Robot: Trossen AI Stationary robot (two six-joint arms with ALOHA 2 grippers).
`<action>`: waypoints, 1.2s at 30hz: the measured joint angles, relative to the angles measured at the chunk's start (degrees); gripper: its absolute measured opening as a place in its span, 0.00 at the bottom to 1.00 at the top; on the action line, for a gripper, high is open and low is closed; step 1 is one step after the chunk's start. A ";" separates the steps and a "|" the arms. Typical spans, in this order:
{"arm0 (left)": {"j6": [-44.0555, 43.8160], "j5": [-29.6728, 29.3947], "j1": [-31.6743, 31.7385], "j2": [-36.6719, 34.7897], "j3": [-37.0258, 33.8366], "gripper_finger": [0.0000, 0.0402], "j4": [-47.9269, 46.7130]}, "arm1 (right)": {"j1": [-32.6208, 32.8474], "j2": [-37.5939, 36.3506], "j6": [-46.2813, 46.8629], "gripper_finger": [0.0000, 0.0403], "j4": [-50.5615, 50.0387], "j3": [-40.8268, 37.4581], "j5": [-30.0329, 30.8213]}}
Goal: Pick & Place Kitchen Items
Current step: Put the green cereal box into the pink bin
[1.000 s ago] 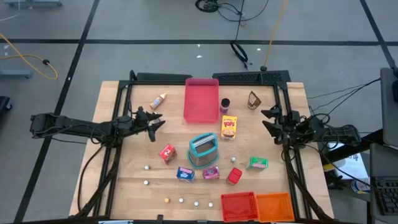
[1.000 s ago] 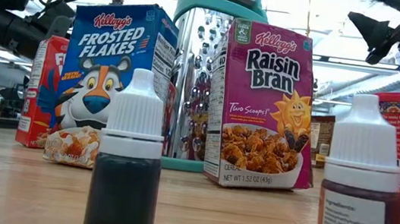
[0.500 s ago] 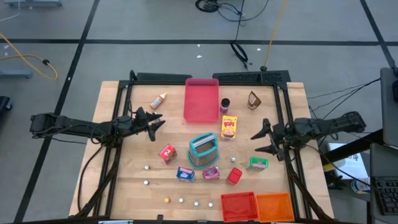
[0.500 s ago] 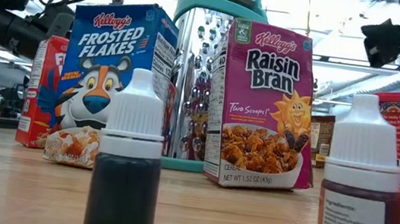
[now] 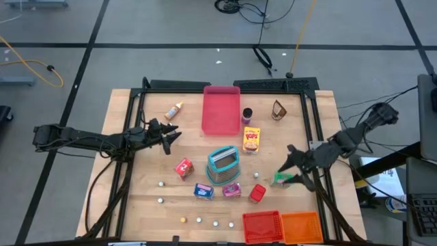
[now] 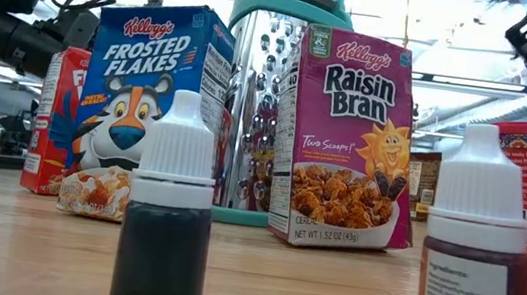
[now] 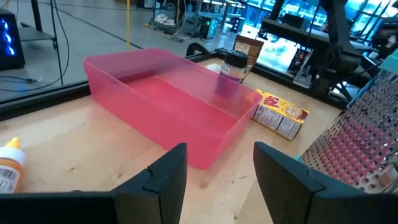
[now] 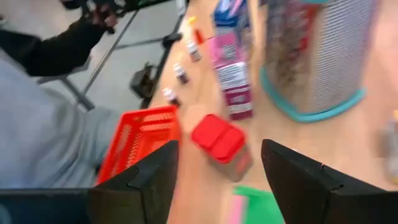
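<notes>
My right claw [image 5: 289,171] hangs spread, gripping nothing, just above the green packet [image 5: 283,180] near the surface's right edge. My wrist camera shows the ribbed red bin [image 8: 142,140] and glossy red-lidded jar [image 8: 221,144] below. My left claw [image 5: 169,138] waits spread beside the smooth pink tray [image 7: 163,102].

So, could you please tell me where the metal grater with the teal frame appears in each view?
High view: grater at table centre, below the pink tray.
Low view: centre, between the Frosted Flakes box and the Raisin Bran box.
Left wrist view: right edge.
Right wrist view: upper right.
Shared landmark, except in the left wrist view: the Raisin Bran box beside it.
</notes>
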 joint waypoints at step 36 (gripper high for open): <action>0.61 -0.02 0.00 -0.02 0.00 0.46 0.00 | -2.20 30.91 8.47 0.58 -38.03 25.87 -2.94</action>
